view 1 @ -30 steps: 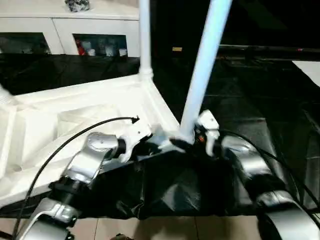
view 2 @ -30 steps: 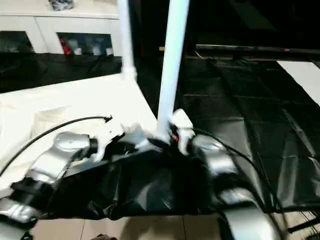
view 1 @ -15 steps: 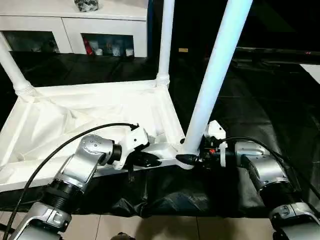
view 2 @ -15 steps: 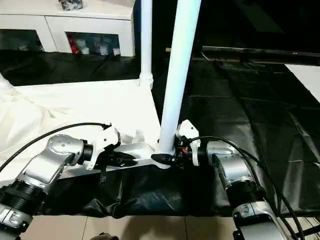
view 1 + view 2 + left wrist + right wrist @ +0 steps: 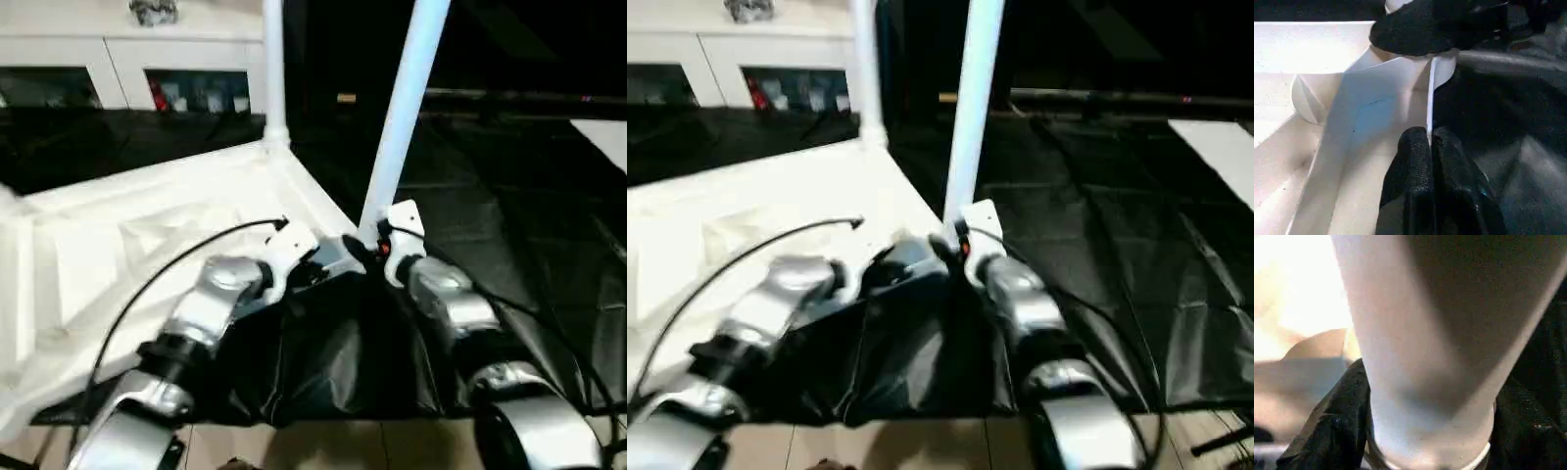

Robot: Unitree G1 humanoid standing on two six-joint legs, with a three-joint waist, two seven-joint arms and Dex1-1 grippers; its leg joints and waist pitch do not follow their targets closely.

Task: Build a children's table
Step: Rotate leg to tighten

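Now at the leg-seating step: tabletop (image 5: 147, 235) lies underside-up on the black-covered table (image 5: 509, 206), near leg (image 5: 400, 127) upright in its corner socket. Left gripper (image 5: 1429, 142) pinches the thin rim; right gripper (image 5: 1425, 421) straddles the leg's base. Next, likely, press the leg fully home while bracing the rim.

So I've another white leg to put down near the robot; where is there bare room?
The black cover right of the near white tubular leg lies bare back to the dark rail. The upturned white plastic tabletop's ribbed underside has open panels too. The near corner is crowded: left gripper pinches the rim, right gripper at the leg's base.
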